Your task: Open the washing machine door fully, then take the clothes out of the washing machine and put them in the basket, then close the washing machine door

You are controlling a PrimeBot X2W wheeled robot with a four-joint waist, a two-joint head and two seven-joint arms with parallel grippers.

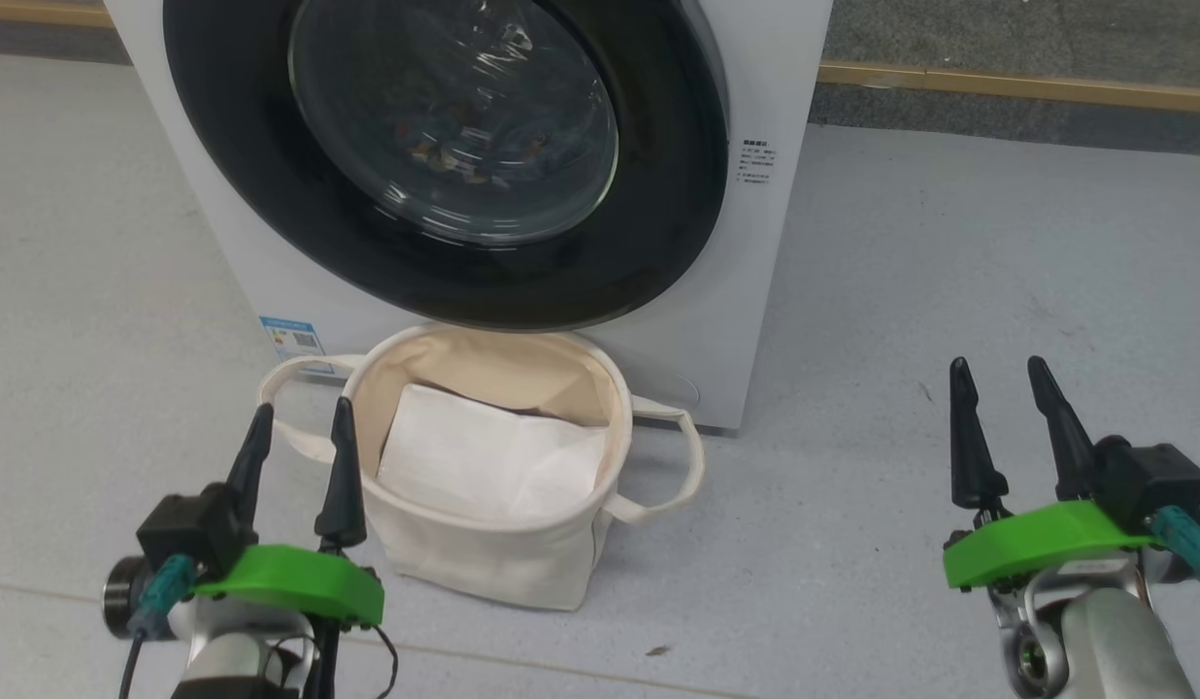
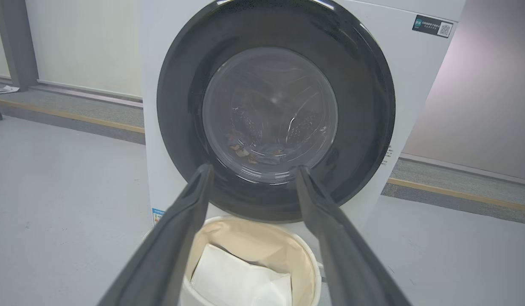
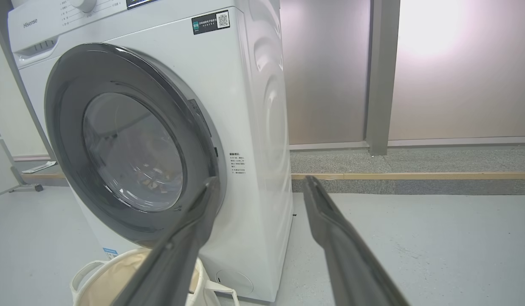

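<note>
Your left hand (image 1: 303, 404) is open and empty, its two fingers spread and pointing toward the washing machine (image 1: 775, 243), low in front of it and just beside the basket (image 1: 483, 563). Your right hand (image 1: 998, 361) is also open and holds nothing. It hovers over the bare floor (image 1: 950, 243), well apart from the washing machine and off its label-side corner. The basket stands on the floor right in front of the washing machine, below the washing machine door (image 1: 658, 194), with a flat white sheet (image 1: 483, 466) lying in it and none of the clothes. The door looks shut against the machine's front, so I judge you are at the very first step: nothing is opened and nothing is moved. The next move calls for a hand to reach the door's edge and pull it wide. The right wrist view shows a dark recess (image 3: 201, 117) on the door's rim nearest the small printed label (image 3: 237, 163), and that is probably the grip, though I cannot be sure. Mind that the basket sits close under the door. Through the glass, the clothes (image 2: 254, 151) are only a dim patch of blue with orange flecks low in the drum, blurred by reflections, so you cannot tell how many pieces there are. The head view cuts off the top of the machine, and the hinge side is not clear.
</note>
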